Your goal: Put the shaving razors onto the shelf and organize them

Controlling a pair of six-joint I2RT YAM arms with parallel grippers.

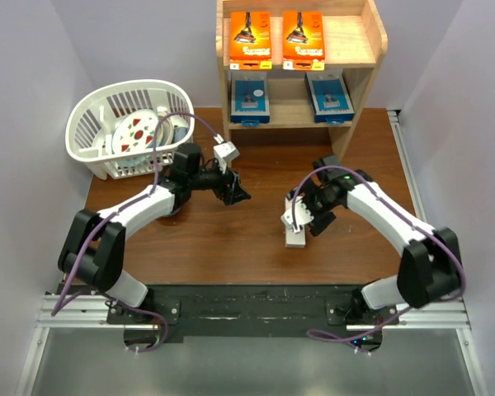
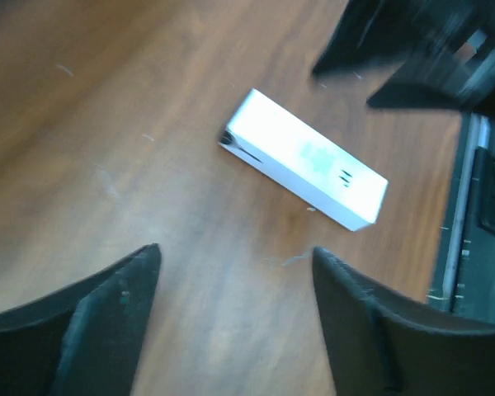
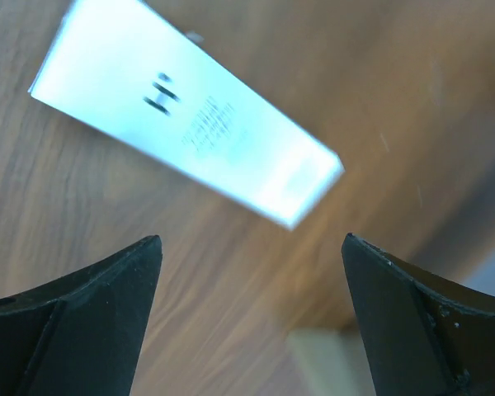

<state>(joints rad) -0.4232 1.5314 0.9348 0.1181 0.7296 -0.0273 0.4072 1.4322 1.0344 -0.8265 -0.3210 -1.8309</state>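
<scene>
White pack (image 1: 295, 238) lies flat on table (image 1: 231, 247), all edges free; right gripper (image 3: 252, 239) at its 12 o'clock, left gripper (image 2: 235, 257) at 10 o'clock, both spread wide, empty

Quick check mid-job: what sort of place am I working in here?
Most likely a lab test cell staged as a shop display: plain white walls box in a small wooden table, a metal rail runs along its near edge, and razor packs line a pine shelf.
</scene>
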